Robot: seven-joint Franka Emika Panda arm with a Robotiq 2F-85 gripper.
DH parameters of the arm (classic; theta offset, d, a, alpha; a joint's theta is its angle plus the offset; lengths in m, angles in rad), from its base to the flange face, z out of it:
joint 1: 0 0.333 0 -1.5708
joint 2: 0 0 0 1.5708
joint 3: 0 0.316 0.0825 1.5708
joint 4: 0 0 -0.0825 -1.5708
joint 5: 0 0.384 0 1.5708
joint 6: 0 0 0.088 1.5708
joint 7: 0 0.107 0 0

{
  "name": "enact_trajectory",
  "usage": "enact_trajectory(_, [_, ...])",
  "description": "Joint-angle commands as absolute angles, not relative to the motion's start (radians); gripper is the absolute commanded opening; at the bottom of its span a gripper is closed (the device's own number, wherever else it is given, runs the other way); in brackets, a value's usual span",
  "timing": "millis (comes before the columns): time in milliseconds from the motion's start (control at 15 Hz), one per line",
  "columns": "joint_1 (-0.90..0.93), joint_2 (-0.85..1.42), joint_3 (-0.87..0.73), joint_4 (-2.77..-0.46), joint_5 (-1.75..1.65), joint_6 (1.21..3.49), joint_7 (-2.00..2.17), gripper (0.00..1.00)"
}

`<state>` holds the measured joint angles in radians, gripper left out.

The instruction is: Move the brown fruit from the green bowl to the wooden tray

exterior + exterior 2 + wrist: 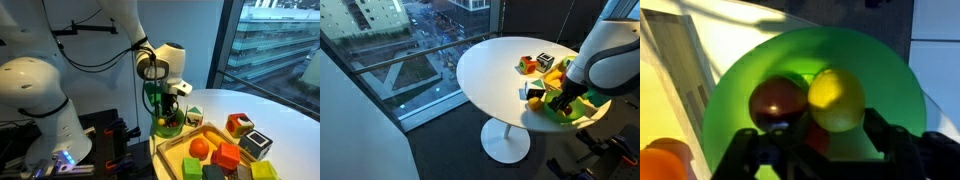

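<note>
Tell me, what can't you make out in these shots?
- Wrist view: the gripper is dark and blurred; contact with the brown fruit is unclear.
- In an exterior view, the green bowl contents are too small, partly behind the gripper.
- In an exterior view, the bottom edge cuts off the wooden tray.

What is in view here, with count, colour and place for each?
table: one, white, round, by a window.
bowl: one, lime green, on the table beside the tray.
brown fruit: one, dark reddish-brown, in the bowl.
yellow fruit: two, yellow, one in the bowl next to the brown fruit, one on the table beside the bowl.
tray: one, pale wood, on the table.
orange fruit: one, orange, in the tray.
tray blocks: several, red, green and yellow, in the tray; exact count unclear.
table blocks: three, one red-yellow, one black-white and one white-green, beyond the tray.
arm: one, white.
gripper: one, black, open, fingers down in the bowl.
</note>
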<state>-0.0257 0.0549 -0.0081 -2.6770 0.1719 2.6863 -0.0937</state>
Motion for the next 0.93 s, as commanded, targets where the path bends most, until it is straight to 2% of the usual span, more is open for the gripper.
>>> enact_trajectory(0, [-0.029, 0.068, -0.011, -2.676, 0.159, 2.698, -0.095, 0.33])
enact_trajectory(67, [-0.03, 0.062, -0.012, -2.673, 0.155, 2.695, -0.092, 0.28])
enact_trajectory(333, [-0.033, 0.032, -0.018, -2.662, 0.148, 2.656, -0.088, 0.21])
enact_trajectory(467, [-0.033, 0.019, -0.021, -2.657, 0.137, 2.638, -0.081, 0.01])
enact_trajectory(667, [-0.034, 0.008, -0.024, -2.649, 0.137, 2.612, -0.084, 0.0])
enact_trajectory(867, [-0.034, -0.003, -0.028, -2.643, 0.133, 2.596, -0.084, 0.04])
